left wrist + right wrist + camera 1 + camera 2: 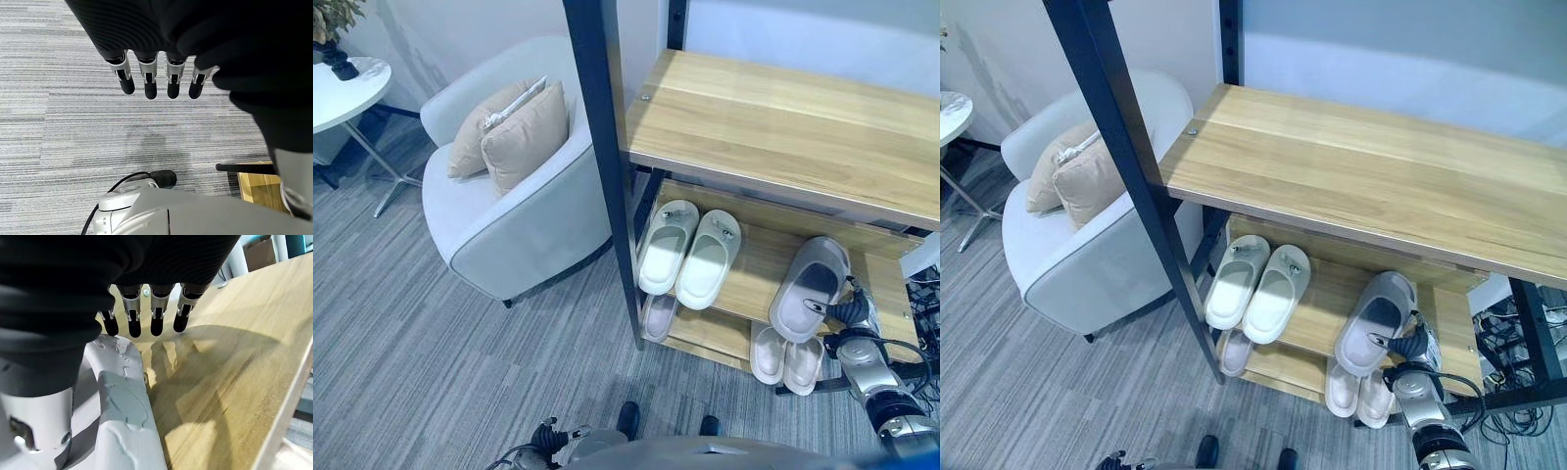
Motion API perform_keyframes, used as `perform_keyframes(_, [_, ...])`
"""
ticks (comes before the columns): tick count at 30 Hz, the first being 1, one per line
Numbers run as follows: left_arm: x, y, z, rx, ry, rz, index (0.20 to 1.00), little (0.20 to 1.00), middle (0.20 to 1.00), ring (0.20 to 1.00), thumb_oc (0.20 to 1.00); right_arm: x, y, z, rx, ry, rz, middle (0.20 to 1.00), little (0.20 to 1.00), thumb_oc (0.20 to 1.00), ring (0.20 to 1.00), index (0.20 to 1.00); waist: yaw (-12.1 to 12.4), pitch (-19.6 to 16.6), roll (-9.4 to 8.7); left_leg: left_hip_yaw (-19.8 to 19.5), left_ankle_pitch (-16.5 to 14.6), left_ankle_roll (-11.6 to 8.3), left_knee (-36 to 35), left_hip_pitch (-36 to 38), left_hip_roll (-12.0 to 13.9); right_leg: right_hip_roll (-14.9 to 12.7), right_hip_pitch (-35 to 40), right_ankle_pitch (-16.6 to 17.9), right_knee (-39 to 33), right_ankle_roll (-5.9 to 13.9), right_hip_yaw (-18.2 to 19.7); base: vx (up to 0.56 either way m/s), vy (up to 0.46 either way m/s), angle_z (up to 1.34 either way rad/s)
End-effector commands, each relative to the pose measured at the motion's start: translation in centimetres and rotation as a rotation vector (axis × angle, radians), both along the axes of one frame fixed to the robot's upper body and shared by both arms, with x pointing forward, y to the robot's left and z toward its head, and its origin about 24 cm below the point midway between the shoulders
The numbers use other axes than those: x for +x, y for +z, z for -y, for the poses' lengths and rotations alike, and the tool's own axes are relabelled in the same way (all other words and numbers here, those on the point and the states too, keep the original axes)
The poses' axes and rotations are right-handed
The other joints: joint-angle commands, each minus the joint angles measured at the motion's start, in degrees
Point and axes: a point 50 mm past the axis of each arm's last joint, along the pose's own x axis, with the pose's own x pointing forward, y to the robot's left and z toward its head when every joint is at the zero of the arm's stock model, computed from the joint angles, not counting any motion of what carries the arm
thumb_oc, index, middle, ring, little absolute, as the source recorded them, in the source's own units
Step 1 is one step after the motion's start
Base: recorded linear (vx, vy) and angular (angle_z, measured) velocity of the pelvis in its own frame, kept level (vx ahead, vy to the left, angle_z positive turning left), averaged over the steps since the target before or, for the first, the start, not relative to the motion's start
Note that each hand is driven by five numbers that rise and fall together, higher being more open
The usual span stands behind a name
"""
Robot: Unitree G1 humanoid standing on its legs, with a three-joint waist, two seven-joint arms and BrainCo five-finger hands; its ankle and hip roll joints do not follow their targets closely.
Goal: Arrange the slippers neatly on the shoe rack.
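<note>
A wooden shoe rack (pixel 773 117) with dark metal posts fills the right half of the left eye view. On its middle shelf (pixel 759 269) a pair of pale green slippers (pixel 688 250) lies side by side near the left post, toes pointing away from the robot. At the right of that same shelf lies a single grey slipper (pixel 811 287), tilted slightly off the line of the pair. The right hand (pixel 852 311) is at the lower right of the frame, against the grey slipper's near right edge; in the right wrist view its fingers (pixel 157 323) reach straight out over the bare shelf wood beside the slipper's raised strap (pixel 122 406), relaxed and holding nothing. On the bottom shelf a white pair (pixel 786 358) sits below the grey slipper, and another pale slipper (pixel 658 316) shows under the green pair. The left hand (pixel 146 29) hangs over grey carpet (pixel 73 122), fingers straight and empty. A light armchair (pixel 509 215) with two beige cushions (pixel 509 127) stands at the upper left.
</note>
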Motion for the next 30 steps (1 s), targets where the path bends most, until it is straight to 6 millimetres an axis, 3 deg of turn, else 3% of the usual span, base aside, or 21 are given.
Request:
perform_keyframes(1, [-2.1, -0.7, 1.7, -0.033, -0.035, -0.098, 1.0, 1.0, 1.0, 1.0, 1.0, 1.9, 3.5, 1.6, -0.201, 0.012, 0.097, 1.0, 1.0, 1.0, 1.0, 1.0, 1.7, -0.3, -0.93, 3.2, -4.6, -1.75, 0.7, -0.3, 1.7, -3.8, 1.6, -1.1, 0.4, 4.54, -0.4, 0.0, 0.016, 0.07])
perform_keyframes(9, [-1.9, -0.7, 1.6, -0.026, -0.043, -0.088, 1.0, 1.0, 1.0, 1.0, 1.0, 2.4, 3.8, 1.6, -0.285, 0.04, 0.071, 1.0, 1.0, 1.0, 1.0, 1.0, 2.2, -0.1, -1.39, 3.0, -4.5, -1.73, 0.7, -0.6, 1.6, -3.8, 1.3, -1.1, 0.4, 4.42, -0.5, 0.0, 0.003, 0.01])
perform_keyframes(10, [-1.9, -0.7, 1.5, -0.025, -0.043, -0.088, 1.0, 1.0, 1.0, 1.0, 1.0, 2.4, 3.9, 1.6, -0.291, 0.044, 0.066, 0.624, 0.624, 0.624, 0.624, 0.624, 2.3, -0.1, -1.41, 3.0, -4.5, -1.74, 0.7, -0.6, 1.6, -3.8, 1.3, -1.1, 0.4, 4.44, -0.6, 0.0, 0.0, 0.0])
perform_keyframes(11, [-1.9, -0.7, 1.5, -0.024, -0.044, -0.088, 1.0, 1.0, 1.0, 1.0, 1.0, 2.6, 3.9, 1.7, -0.293, 0.052, 0.049, 0.379, 0.379, 0.379, 0.379, 0.379, 2.4, -0.1, -1.56, 2.9, -4.5, -1.76, 0.7, -0.7, 1.6, -3.8, 1.3, -1.0, 0.4, 4.45, -0.6, 0.0, 0.0, 0.0])
perform_keyframes(12, [-1.9, -0.7, 1.5, -0.024, -0.044, -0.088, 1.0, 1.0, 1.0, 1.0, 1.0, 2.6, 3.9, 1.7, -0.293, 0.053, 0.049, 0.216, 0.216, 0.216, 0.216, 0.216, 2.4, -0.1, -1.56, 2.9, -4.5, -1.76, 0.7, -0.7, 1.6, -3.8, 1.2, -1.0, 0.4, 4.46, -0.6, 0.0, 0.0, 0.0])
perform_keyframes(23, [-1.9, -0.7, 1.4, -0.025, -0.032, -0.088, 1.0, 1.0, 1.0, 1.0, 1.0, 2.3, 4.6, 2.2, -0.353, 0.069, 0.058, 0.2, 0.2, 0.2, 0.2, 0.2, 2.4, -0.3, -1.69, 2.9, -4.5, -1.76, 0.7, -0.6, 1.7, -3.7, 1.7, -1.1, 0.4, 4.43, -0.8, 0.0, 0.001, 0.01])
perform_keyframes(27, [-1.1, -0.6, 2.0, -0.044, -0.047, -0.064, 1.0, 1.0, 1.0, 1.0, 1.0, 0.4, 5.7, 2.4, -0.427, 0.097, 0.127, 0.2, 0.2, 0.2, 0.2, 0.2, 0.9, -0.5, -1.2, 3.0, -5.0, -1.62, 0.7, 0.1, 1.8, -3.7, 2.4, -1.2, 0.4, 4.49, -1.0, 0.0, 0.0, 0.0])
perform_keyframes(30, [-1.2, -0.7, 2.4, -0.068, -0.053, -0.071, 1.0, 1.0, 1.0, 1.0, 1.0, -1.2, 5.5, 0.6, -0.409, 0.202, 0.152, 0.2, 0.2, 0.2, 0.2, 0.2, -0.4, -0.6, -0.54, 3.4, -5.2, -1.55, 0.7, 0.9, 2.2, -3.5, 2.8, -1.6, 1.2, 4.38, -0.5, -0.05, -0.024, -0.04])
